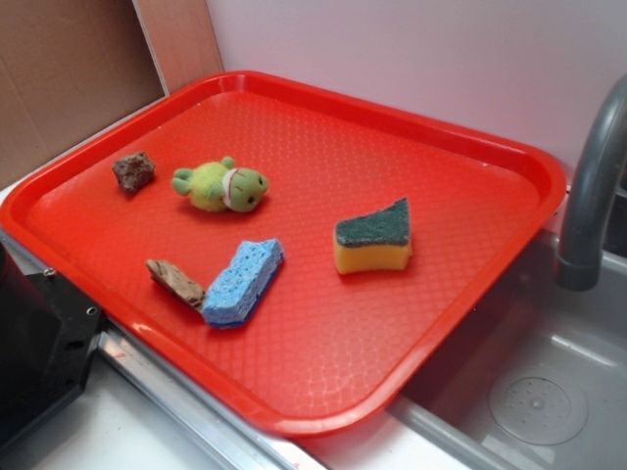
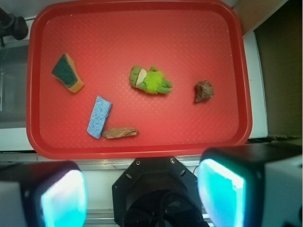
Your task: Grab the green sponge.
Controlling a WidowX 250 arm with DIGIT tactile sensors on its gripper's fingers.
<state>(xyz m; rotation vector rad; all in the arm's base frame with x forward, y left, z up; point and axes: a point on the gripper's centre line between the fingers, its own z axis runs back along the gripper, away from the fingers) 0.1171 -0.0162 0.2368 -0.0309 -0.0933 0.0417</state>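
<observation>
The green sponge (image 1: pixel 373 238), yellow foam under a dark green scouring top, lies on the right part of the red tray (image 1: pixel 460 147). In the wrist view the green sponge (image 2: pixel 67 72) sits at the tray's left. My gripper (image 2: pixel 142 196) hangs high above the robot base, well short of the tray's near rim (image 2: pixel 142 150). It is open, its two teal pads (image 2: pixel 62 198) wide apart with nothing between them. The gripper does not show in the exterior view.
A blue sponge (image 1: pixel 243 282), a plush frog (image 1: pixel 221 185), a brown flat piece (image 1: pixel 176 284) and a small brown rock (image 1: pixel 133 170) also lie on the tray. A grey faucet (image 1: pixel 593 186) and sink (image 1: pixel 529 392) stand right of it. The black robot base (image 1: pixel 39 343) is front left.
</observation>
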